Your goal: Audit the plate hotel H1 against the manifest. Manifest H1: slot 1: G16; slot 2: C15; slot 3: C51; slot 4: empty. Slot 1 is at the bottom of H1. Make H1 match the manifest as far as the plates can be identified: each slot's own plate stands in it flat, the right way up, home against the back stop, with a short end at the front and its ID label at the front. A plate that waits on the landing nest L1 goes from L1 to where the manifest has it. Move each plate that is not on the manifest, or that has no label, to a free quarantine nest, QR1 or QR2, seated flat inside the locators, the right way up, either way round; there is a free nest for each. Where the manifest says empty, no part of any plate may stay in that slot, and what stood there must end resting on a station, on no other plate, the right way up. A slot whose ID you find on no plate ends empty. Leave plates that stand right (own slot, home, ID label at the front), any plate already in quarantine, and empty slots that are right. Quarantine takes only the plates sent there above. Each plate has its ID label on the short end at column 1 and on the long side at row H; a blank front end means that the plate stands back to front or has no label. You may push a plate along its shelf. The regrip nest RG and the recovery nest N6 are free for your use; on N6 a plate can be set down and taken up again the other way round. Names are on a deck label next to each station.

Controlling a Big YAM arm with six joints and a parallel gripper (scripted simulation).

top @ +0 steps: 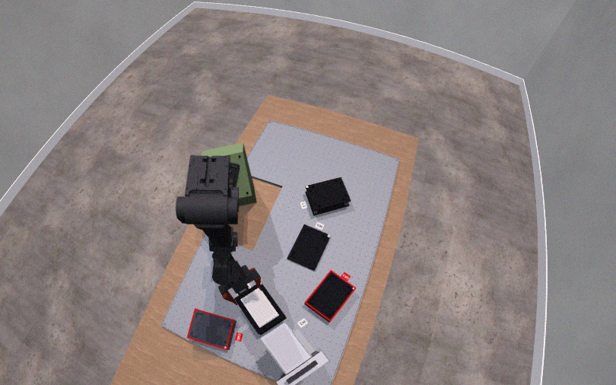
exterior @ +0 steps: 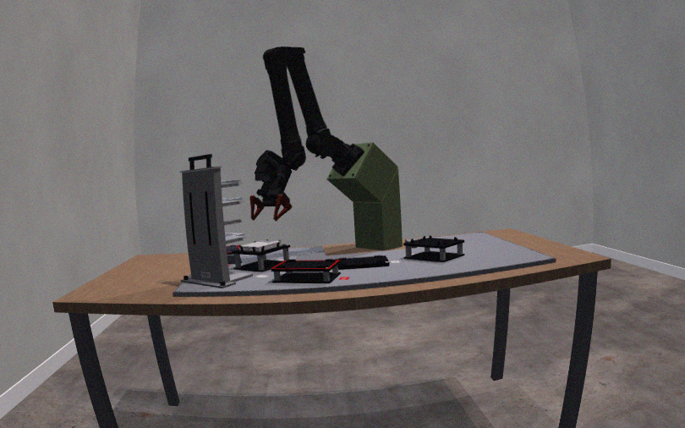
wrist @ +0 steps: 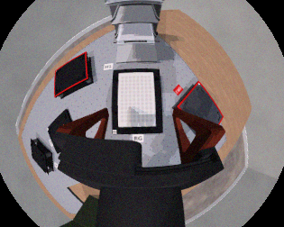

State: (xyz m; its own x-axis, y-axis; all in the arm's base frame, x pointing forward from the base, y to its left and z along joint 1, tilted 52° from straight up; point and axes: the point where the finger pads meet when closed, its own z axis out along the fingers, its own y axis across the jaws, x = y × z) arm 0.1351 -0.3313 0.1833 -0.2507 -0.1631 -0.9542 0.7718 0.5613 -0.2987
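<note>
Exterior view: gripper (exterior: 270,206) hangs wide open w/ nothing in it, high above the white plate (exterior: 258,246), which lies flat on its nest (exterior: 282,249) beside the hotel (exterior: 203,223).

Black jointed arm (exterior: 296,101), olive-green pedestal (exterior: 377,201), red-fingered hand (exterior: 270,208).

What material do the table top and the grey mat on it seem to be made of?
The table top looks like wood with a matte, warm brown surface and a faint grain. The grey mat looks like matte metal or hard plastic: flat, even grey, dotted with a regular grid of small holes.
</note>
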